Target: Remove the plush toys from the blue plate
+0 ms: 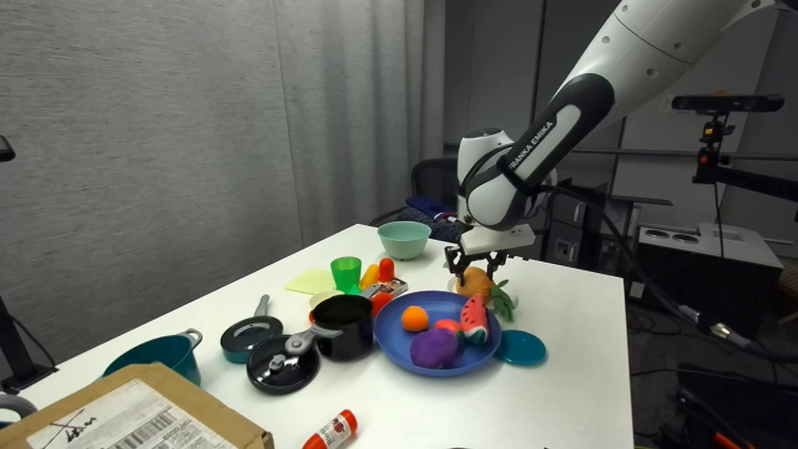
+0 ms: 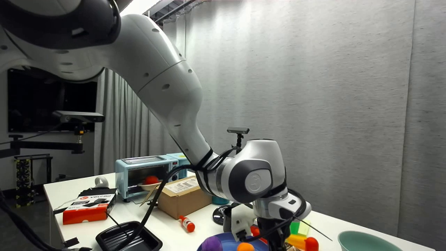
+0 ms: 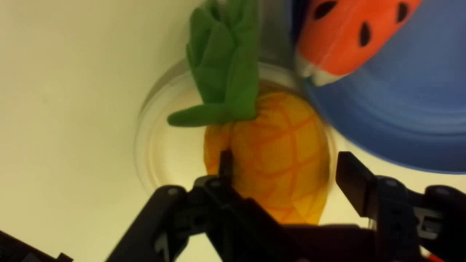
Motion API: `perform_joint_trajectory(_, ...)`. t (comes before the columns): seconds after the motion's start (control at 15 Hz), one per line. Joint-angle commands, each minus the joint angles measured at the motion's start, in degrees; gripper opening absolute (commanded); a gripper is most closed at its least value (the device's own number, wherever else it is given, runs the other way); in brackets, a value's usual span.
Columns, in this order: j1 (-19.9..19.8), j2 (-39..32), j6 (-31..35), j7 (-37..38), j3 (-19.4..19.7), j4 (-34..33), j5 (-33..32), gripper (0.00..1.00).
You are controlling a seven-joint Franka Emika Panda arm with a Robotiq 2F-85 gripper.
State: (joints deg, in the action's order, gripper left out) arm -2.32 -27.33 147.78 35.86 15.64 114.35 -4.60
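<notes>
Blue plate [image 1: 388, 337], bearing four plush items, left to right: orange plush [image 1: 414, 318], round; purple plush [image 1: 434, 349], rounded; red plush [image 1: 446, 324], partly hidden; watermelon plush [image 1: 475, 317], at the rim. Next right: pineapple plush [image 1: 475, 287], off the plate, in a clear dish [image 3: 171, 153] just beside it. My claw [image 3: 285, 160]: wide, fingers astride the pineapple, a gap showing at one side. Step in hand, by my reading: releasing the pineapple. Next move calls for a straight rise, leaves unsnagged, then a reach for the watermelon, nearest me.
</notes>
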Motion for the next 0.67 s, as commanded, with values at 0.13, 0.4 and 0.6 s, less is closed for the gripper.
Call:
perform_joint_trajectory(0.13,-1.63,3.55,-3.19,-10.65,-7.01,0.26,8.81,1.0)
perform_joint_trajectory(0.4,-2.1,2.41,-6.81,-15.09,-10.02,-1.25,13.11,1.0)
perform_joint_trajectory(0.6,-3.49,1.43,-6.98,-19.46,-11.57,-1.48,17.05,1.0)
